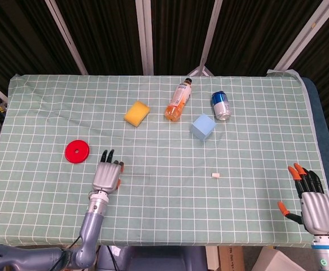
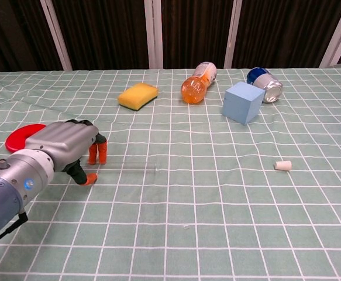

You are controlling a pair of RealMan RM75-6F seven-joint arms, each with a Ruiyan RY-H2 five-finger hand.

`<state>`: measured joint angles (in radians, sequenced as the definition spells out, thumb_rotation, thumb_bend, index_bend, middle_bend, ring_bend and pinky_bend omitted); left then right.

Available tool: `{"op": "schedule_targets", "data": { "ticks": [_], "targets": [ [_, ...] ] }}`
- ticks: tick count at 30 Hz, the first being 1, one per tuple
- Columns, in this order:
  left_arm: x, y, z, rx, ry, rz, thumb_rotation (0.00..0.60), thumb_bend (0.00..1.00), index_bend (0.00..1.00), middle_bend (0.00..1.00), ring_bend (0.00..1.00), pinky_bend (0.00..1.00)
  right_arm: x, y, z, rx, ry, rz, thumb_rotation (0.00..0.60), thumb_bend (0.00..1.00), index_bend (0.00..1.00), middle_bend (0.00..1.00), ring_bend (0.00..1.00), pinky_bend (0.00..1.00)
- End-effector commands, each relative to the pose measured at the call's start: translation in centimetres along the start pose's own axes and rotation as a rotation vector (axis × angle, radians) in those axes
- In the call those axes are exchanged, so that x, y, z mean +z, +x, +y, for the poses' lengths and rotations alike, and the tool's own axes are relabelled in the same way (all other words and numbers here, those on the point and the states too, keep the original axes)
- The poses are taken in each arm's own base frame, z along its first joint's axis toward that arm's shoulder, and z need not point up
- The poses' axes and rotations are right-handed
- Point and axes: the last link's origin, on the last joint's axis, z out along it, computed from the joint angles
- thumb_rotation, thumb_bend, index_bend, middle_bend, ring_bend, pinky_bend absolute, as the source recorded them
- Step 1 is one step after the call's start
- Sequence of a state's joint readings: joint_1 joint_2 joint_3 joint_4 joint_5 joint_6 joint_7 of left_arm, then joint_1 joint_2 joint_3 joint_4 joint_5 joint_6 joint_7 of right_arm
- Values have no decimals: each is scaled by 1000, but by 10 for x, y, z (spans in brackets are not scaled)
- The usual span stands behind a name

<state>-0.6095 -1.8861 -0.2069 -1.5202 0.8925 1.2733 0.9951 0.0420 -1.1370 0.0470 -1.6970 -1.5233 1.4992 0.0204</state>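
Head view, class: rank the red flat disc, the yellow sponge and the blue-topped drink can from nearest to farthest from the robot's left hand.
From the left hand:
1. Red flat disc, just up-left of it.
2. Yellow sponge, farther up, slightly right.
3. Blue-topped drink can, far up-right.

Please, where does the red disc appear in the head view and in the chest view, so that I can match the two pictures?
Head view: the red disc lies flat on the cloth, left of middle, just up and left of the left hand.
Chest view: the red disc shows at the left edge, partly hidden behind the left hand.
Shared landmark: the yellow sponge, farther back and to the right of the disc in both.
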Motion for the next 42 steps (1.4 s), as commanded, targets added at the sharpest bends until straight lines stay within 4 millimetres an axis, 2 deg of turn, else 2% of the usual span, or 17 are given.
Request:
{"op": "schedule_targets", "data": {
  "ticks": [1, 7, 9, 14, 21, 28, 35, 42],
  "targets": [
    [0, 0, 2, -4, -3, 1, 600, 474, 459, 443, 67, 0, 0, 0, 0, 1, -1, -1, 600, 312, 0, 0, 0, 0],
    [0, 0, 2, -7, -6, 8, 600, 618, 489, 477, 90, 0, 0, 0, 0, 4, -1, -4, 600, 312, 0, 0, 0, 0],
    [-1, 2, 2, -11, -7, 17, 600, 640, 492, 481, 93, 0, 0, 0, 0, 4, -2, -4, 600, 312, 0, 0, 0, 0],
    [-1, 9, -2, -32, -14, 43, 600, 654, 495, 484, 92, 0, -1, 0, 0, 5, -4, -9, 600, 313, 0, 0, 0, 0],
    [-4, 29, -10, -103, -56, 129, 600, 667, 498, 494, 93, 0, -1, 0, 0, 1, -4, -5, 600, 312, 0, 0, 0, 0],
    [-6, 52, -31, -165, -123, 206, 600, 669, 501, 498, 94, 0, 5, 1, -3, -1, 7, 2, 600, 313, 8, 0, 0, 0],
    [-2, 84, -45, -269, -159, 261, 600, 669, 501, 499, 94, 0, 28, -12, -16, -39, 32, -42, 600, 313, 266, 133, 0, 0],
    [2, 107, -53, -287, -192, 293, 600, 669, 499, 498, 94, 0, 53, -40, -45, -49, 42, -117, 600, 312, 343, 136, 0, 0]
  ]
}}
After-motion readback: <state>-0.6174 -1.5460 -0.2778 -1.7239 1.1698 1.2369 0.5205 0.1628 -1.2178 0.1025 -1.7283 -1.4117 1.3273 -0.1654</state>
